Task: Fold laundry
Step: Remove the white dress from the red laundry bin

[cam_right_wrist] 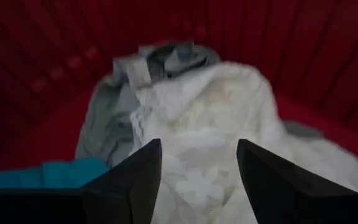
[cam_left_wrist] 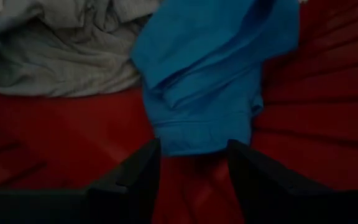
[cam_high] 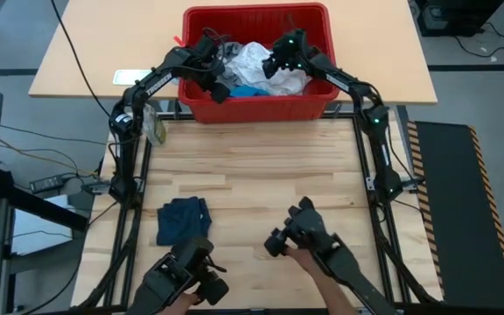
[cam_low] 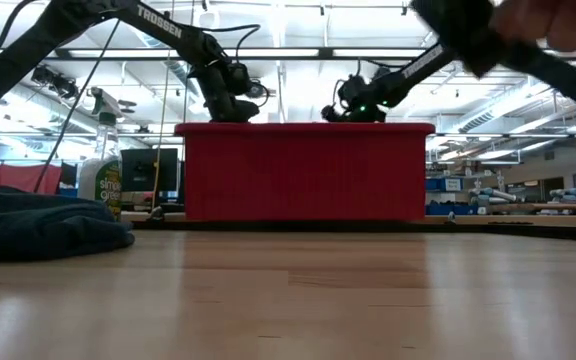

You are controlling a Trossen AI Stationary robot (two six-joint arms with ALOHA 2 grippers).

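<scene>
Over the red basket (cam_high: pixel 259 107) at the bench's far edge, both grippers were held apart: left gripper (cam_left_wrist: pixel 191 163) above the bright blue garment (cam_left_wrist: pixel 213 74), right gripper (cam_right_wrist: pixel 197 168) above the white garment (cam_right_wrist: pixel 210 124). Risk judged: neighbouring cloth snagged and dragged out together. A folded navy garment (cam_high: pixel 182 219) lay near the bench's near-left corner.

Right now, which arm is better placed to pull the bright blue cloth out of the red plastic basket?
The left. Its open pincer points at the bright blue cloth garment in the red plastic basket, with the cloth's edge between the fingers. The right pincer, also open, faces the white cloth garment instead.
</scene>
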